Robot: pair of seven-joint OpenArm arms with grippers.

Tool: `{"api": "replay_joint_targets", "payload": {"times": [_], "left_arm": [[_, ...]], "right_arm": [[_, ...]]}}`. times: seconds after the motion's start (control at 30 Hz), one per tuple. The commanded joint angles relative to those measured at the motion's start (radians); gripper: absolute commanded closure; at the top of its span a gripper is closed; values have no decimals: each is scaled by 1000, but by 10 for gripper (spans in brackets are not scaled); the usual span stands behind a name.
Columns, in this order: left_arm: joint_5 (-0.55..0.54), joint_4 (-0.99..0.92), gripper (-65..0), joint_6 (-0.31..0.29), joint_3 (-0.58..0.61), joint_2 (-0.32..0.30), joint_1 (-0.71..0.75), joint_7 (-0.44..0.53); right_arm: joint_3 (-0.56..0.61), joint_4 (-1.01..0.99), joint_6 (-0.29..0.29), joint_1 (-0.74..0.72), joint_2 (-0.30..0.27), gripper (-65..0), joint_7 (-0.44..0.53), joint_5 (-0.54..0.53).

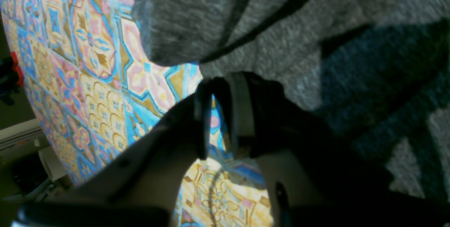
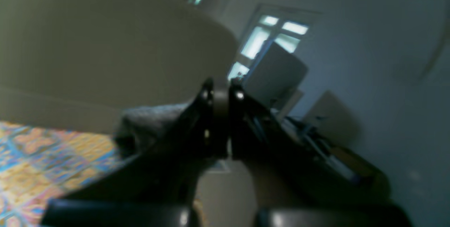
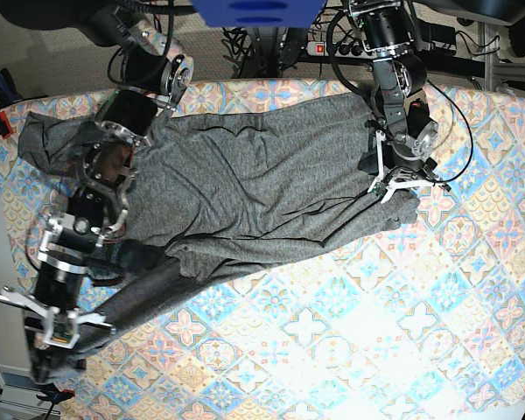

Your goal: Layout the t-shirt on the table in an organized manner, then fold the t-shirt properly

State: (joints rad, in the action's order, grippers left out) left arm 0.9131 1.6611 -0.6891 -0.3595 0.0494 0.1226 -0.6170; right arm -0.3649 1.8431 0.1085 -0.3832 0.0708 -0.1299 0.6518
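While the dark heather-grey knit t-shirt (image 3: 245, 192) sprawls rumpled across the pastel tile-patterned table (image 3: 402, 332), the right gripper (image 2: 219, 96) pinches its near-left edge with jaws together, and the left gripper (image 1: 219, 89), jaws slightly apart, hovers empty at its right edge.

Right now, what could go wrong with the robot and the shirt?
The right gripper pinches the t-shirt at the table's edge, so pulling further could drag cloth off the side.

The t-shirt is wrinkled and bunched in the middle; folding now might trap those creases.

The left gripper hangs at the shirt's edge with only tablecloth showing between its fingers; closing there, it may miss the cloth.
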Motion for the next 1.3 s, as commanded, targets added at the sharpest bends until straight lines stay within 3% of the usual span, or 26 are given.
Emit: {"api": "replay_joint_targets", "payload": {"times": [0.0,0.2,0.47,0.67,0.8,0.93,1.27], "left_arm": [[33,-2,-100,-9,-8,-7,7,-44],[22,-2,-100,-9,-9,-30,25,-44],[22,0,-100,-9,-8,-29,25,-44],[22,6,-100,-9,-26,-33,13,-44],[22,70,-100,-9,-65,-19,-37,-50],[22,172,-104,-9,-62,-6,-37,-48],[22,173,-104,-9,-60,11,-44,-50]], "right_arm": [[-13,16,-10,-29,-6,0,25,0],[-127,16,-11,-29,-4,0,132,0],[-118,39,-11,51,1,0,269,6],[-30,51,-11,125,1,0,379,136],[-4,54,-11,184,1,0,439,144],[54,76,-11,247,1,0,445,145],[277,106,-10,465,1,0,447,145]]}}
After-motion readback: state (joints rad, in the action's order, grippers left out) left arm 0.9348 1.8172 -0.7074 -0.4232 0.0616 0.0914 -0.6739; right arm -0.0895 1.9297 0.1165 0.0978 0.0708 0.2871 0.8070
